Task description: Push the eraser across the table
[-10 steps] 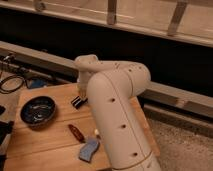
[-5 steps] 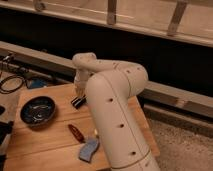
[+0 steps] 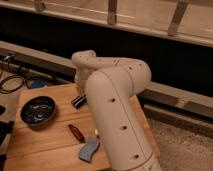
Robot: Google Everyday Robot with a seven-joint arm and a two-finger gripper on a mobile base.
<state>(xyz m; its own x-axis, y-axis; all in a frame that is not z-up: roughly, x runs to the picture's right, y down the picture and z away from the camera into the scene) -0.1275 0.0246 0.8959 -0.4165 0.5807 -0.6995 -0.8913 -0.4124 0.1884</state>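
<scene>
The eraser (image 3: 78,101), a small black bar with a white stripe, lies on the wooden table (image 3: 45,145) near its far edge, just left of my big white arm. My gripper (image 3: 80,89) hangs down from the wrist at the far side of the table, right above and behind the eraser, very close to it. The arm hides most of the gripper, and whether it touches the eraser is not clear.
A dark round bowl (image 3: 38,110) stands on the table's left part. A dark red oblong thing (image 3: 76,132) and a blue cloth-like piece (image 3: 89,149) lie nearer the front. Black cables (image 3: 12,82) lie off the table's left. My arm (image 3: 117,115) covers the table's right part.
The wrist and gripper have shifted slightly to the left at the table's far edge. The eraser lies in about the same spot.
</scene>
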